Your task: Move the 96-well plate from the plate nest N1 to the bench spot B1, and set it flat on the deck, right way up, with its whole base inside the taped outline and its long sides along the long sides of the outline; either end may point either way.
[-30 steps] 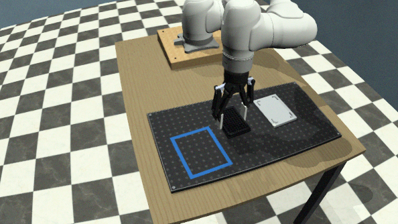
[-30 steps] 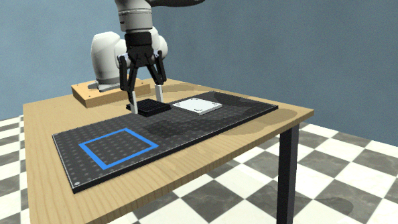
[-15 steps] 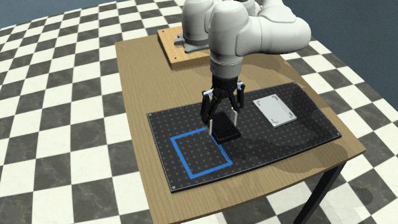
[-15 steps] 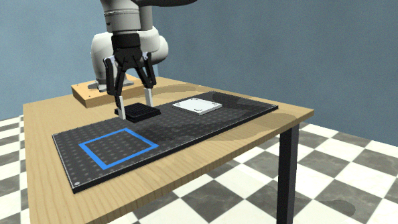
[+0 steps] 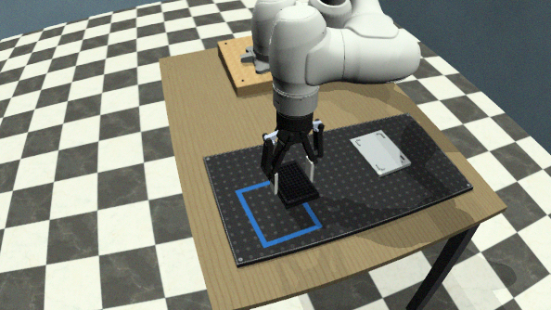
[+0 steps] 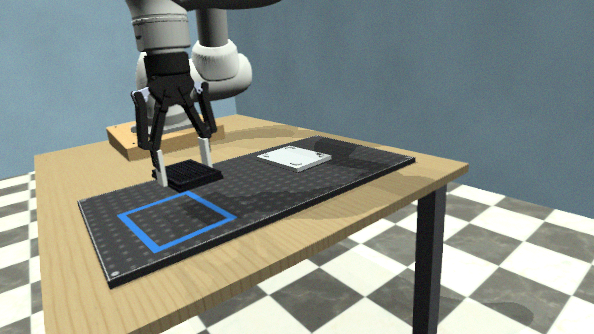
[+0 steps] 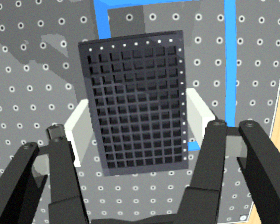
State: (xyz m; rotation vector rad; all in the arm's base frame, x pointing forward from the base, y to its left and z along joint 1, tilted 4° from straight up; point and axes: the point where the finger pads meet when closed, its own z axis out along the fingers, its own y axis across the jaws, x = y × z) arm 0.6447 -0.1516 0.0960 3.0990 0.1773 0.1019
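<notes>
This looks like a lab: a black board with holes (image 5: 352, 187) lies on the wooden worktop (image 5: 195, 104), with a white plate holder (image 5: 379, 152).
</notes>
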